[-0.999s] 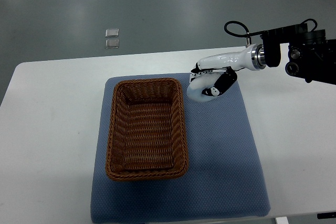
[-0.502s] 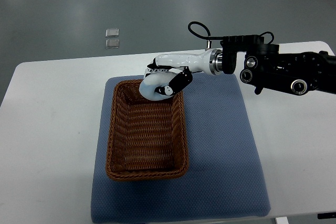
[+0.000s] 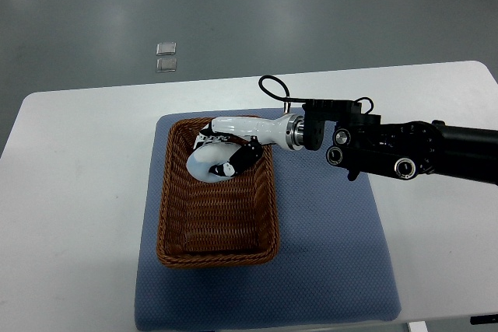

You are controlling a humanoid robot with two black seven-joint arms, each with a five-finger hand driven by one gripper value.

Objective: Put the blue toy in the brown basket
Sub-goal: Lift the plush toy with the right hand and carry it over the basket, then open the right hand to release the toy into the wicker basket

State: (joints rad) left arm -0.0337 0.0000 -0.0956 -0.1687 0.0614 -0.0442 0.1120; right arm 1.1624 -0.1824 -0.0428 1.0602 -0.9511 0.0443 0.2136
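Right hand (image 3: 219,159) moved over woven wicker basket (image 3: 173,223), fingers curled around pale rounded toy (image 3: 201,164)

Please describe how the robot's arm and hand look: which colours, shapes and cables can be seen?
The right hand is glossy white with black finger joints and a silver wrist ring. The arm behind it is matte black and blocky, with round silver-ringed joint caps. A thin black cable loops above the wrist. No left arm is visible.
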